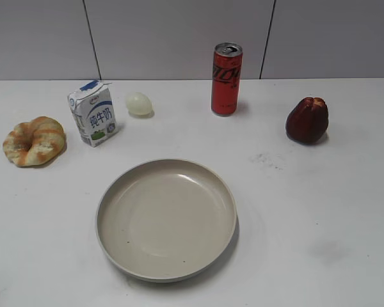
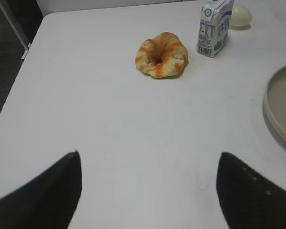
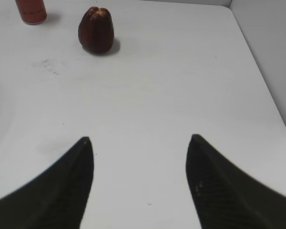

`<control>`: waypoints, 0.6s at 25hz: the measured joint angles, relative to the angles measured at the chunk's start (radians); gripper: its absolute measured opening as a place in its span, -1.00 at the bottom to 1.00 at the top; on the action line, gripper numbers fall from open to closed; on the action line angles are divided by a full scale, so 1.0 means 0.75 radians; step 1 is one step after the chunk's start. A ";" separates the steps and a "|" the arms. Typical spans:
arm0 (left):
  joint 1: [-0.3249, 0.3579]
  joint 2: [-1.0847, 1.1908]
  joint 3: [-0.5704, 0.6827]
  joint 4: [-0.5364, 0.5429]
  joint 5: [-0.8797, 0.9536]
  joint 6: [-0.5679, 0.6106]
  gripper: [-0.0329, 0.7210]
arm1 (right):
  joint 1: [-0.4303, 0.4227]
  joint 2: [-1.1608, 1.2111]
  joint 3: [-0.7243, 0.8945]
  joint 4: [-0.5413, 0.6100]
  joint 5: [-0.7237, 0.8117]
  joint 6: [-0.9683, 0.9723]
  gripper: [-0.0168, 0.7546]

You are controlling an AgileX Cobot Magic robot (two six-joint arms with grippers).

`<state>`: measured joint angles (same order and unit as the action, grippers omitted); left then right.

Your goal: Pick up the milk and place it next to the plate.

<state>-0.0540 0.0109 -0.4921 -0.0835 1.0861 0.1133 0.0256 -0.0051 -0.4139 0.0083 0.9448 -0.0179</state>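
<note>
The milk (image 1: 93, 113), a small white carton with blue lettering and a green patch, stands upright at the back left of the table; it also shows in the left wrist view (image 2: 214, 27). The plate (image 1: 118, 192), a wide beige dish, lies empty at the front middle; its rim shows in the left wrist view (image 2: 279, 107). My left gripper (image 2: 148, 155) is open and empty over bare table, well short of the milk. My right gripper (image 3: 140, 138) is open and empty over the right side of the table. Neither gripper shows in the exterior view.
A striped bread ring (image 1: 34, 141) lies left of the milk. A pale egg (image 1: 139, 103) lies right of it. A tall red can (image 1: 226, 79) stands at the back middle. A dark red fruit (image 1: 306, 119) sits at the right. The table's left edge (image 2: 19, 71) is near.
</note>
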 joint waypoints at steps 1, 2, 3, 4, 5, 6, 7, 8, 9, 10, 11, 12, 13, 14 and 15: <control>0.000 0.000 0.000 0.000 0.000 0.000 0.89 | 0.000 0.000 0.000 0.000 0.000 0.000 0.25; 0.000 0.000 0.000 0.000 0.000 0.000 0.89 | 0.000 0.000 0.000 0.000 0.000 0.000 0.25; 0.000 0.000 0.000 0.000 0.000 0.000 0.88 | 0.000 0.000 0.000 0.000 0.000 0.000 0.25; 0.000 0.000 0.000 0.000 0.000 0.000 0.89 | 0.000 0.000 0.000 0.000 0.000 0.000 0.25; 0.000 0.000 0.000 0.000 0.000 0.000 0.88 | 0.000 0.000 0.000 0.000 0.000 0.000 0.25; 0.000 0.000 0.000 0.000 0.000 0.000 0.88 | 0.000 0.000 0.000 0.000 0.000 0.000 0.25; 0.000 0.000 0.000 0.000 0.000 0.000 0.87 | 0.000 0.000 0.000 0.000 0.000 0.000 0.25; 0.000 0.000 0.000 0.000 0.000 0.000 0.87 | 0.000 0.000 0.000 0.000 0.000 0.000 0.25; 0.000 0.000 0.000 0.000 0.000 0.000 0.86 | 0.000 0.000 0.000 0.000 0.000 0.000 0.25; 0.000 0.000 0.000 0.000 0.000 0.000 0.85 | 0.000 0.000 0.000 0.000 0.000 0.000 0.25; 0.000 0.000 0.000 0.000 0.000 0.000 0.84 | 0.000 0.000 0.000 0.000 0.000 0.000 0.25; 0.000 0.000 0.000 0.000 0.000 0.000 0.82 | 0.000 0.000 0.000 0.000 0.000 0.000 0.25; 0.000 0.000 0.000 0.000 0.000 0.000 0.80 | 0.000 0.000 0.000 0.000 0.000 0.000 0.25; 0.000 0.000 0.000 0.000 0.000 0.000 0.77 | 0.000 0.000 0.000 0.000 0.000 0.000 0.25; 0.000 0.000 0.000 0.000 -0.001 0.000 0.74 | 0.000 0.000 0.000 0.000 0.000 0.000 0.25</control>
<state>-0.0540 0.0109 -0.4921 -0.0835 1.0852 0.1133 0.0256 -0.0051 -0.4139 0.0083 0.9448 -0.0179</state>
